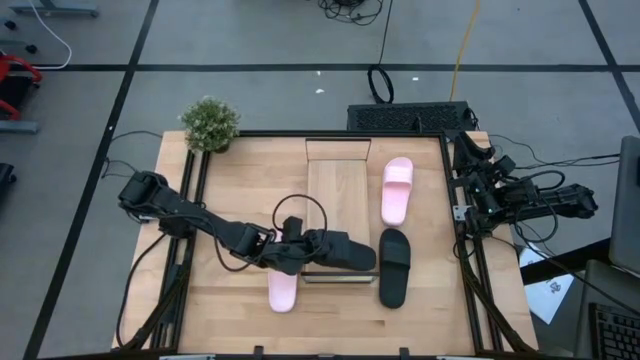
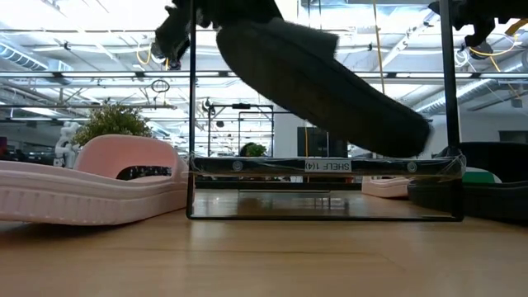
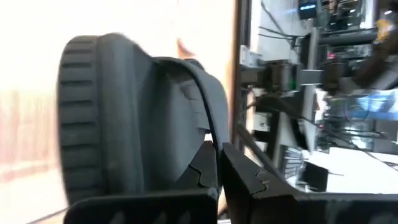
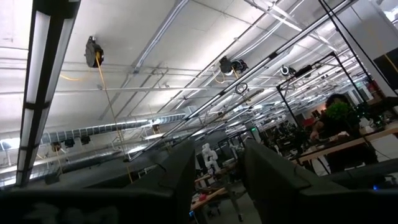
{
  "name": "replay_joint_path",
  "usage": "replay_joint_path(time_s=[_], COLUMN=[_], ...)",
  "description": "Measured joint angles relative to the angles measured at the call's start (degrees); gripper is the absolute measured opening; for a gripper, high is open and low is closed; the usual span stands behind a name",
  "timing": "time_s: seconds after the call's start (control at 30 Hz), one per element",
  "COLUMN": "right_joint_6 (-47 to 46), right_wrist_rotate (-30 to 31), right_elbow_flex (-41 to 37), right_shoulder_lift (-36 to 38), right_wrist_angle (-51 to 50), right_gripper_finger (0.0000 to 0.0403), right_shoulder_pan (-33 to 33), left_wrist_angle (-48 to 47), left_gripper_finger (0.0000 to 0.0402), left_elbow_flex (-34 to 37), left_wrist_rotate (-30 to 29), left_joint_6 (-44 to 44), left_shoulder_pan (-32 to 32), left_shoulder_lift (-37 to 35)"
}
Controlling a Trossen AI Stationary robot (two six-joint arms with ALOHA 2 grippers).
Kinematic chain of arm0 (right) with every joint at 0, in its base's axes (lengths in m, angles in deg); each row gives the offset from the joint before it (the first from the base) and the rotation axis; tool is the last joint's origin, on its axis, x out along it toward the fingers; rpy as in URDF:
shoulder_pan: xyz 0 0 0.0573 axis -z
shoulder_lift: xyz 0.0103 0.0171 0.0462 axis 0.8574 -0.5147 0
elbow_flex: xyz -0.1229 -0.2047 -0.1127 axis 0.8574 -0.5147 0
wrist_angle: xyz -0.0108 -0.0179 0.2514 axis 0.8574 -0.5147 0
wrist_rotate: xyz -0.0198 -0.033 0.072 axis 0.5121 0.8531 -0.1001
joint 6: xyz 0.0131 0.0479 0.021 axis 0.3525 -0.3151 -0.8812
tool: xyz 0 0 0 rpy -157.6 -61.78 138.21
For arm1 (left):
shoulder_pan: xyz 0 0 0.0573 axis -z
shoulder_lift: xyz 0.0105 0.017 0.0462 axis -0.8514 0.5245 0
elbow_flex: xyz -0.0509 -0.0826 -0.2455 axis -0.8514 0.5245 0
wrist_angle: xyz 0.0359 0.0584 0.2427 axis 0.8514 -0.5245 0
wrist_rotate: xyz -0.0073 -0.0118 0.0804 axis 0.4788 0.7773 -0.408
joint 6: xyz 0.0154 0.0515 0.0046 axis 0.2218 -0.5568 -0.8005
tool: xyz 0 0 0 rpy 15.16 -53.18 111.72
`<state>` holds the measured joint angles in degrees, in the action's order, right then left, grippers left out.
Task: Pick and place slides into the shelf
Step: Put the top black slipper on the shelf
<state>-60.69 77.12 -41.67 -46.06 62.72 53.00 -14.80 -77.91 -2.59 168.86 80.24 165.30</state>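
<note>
High view: the left claw pinches a black open-toed slide with a broad strap over the near end of the narrow pale see-through shelf with thin dark edges on the wooden desk. A pale pink slide lies just beside the claw; a second pink slide and a second black slide lie to the shelf's right. The right claw waits at the desk's right edge.
Low view: the held slide hangs tilted above the shelf's tier, its lower end close over it — touching or not, I cannot tell.
Left wrist view: fingers pressed together on the slide's edge.
Right wrist view: fingers spread, nothing between them.
</note>
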Motion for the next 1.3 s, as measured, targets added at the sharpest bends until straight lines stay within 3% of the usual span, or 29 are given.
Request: replay_joint_path(time_s=[0.37, 1.3], right_joint_6=[0.0, 0.0], right_wrist_rotate=[-0.02, -0.01], right_elbow_flex=[0.0, 0.0], right_shoulder_lift=[0.0, -0.02], right_wrist_angle=[0.07, 0.07], right_gripper_finger=[0.0128, 0.0128], right_shoulder_pan=[-0.01, -0.02], left_wrist_angle=[-0.39, -8.42], left_gripper_finger=[0.0, 0.0], left_elbow_flex=[0.11, 0.11], left_wrist_rotate=[1.82, 15.34], left_joint_6=[-0.79, 0.43], left_shoulder_pan=[-0.31, -0.98], left_shoulder_lift=[1.34, 1.32])
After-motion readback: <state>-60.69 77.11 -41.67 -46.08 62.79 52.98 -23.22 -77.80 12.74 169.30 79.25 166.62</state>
